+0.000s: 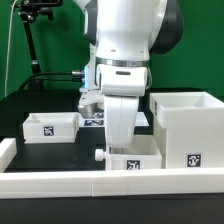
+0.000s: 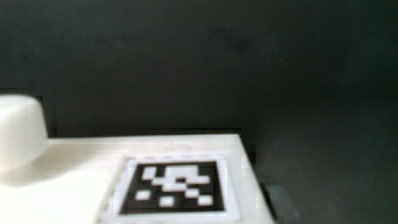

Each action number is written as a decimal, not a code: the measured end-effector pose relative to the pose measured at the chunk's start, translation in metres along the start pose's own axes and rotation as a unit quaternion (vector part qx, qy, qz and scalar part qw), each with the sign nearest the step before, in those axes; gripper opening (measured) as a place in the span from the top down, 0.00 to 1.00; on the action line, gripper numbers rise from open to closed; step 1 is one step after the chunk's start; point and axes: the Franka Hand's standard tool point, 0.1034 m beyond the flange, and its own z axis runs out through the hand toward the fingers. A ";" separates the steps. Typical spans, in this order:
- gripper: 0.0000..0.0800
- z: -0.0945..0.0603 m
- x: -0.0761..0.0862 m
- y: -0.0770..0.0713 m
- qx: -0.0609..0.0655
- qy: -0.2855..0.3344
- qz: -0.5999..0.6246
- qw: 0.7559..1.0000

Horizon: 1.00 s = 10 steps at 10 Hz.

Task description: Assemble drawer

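Note:
My gripper (image 1: 121, 142) hangs low over a white drawer part (image 1: 135, 160) at the front middle, which carries a marker tag and has a small white knob (image 1: 99, 155) on the exterior view's left. Its fingertips are hidden behind the hand and that part. The wrist view shows the part's tagged white panel (image 2: 173, 185) close up, with a white rounded piece (image 2: 16, 140) beside it; no finger shows clearly. A small white drawer box (image 1: 50, 126) sits at the exterior view's left. A large white open box (image 1: 186, 125) stands at the exterior view's right.
A long white rail (image 1: 100, 185) runs across the front of the black table. The marker board (image 1: 92, 119) lies behind the arm. A black stand (image 1: 33, 40) rises at the back on the exterior view's left.

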 end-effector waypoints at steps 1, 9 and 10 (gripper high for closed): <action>0.95 0.000 0.004 0.000 -0.001 0.002 -0.002 1.000; 0.95 0.001 0.005 -0.001 -0.001 -0.001 -0.004 1.000; 0.95 0.001 0.005 -0.001 -0.001 -0.001 -0.003 1.000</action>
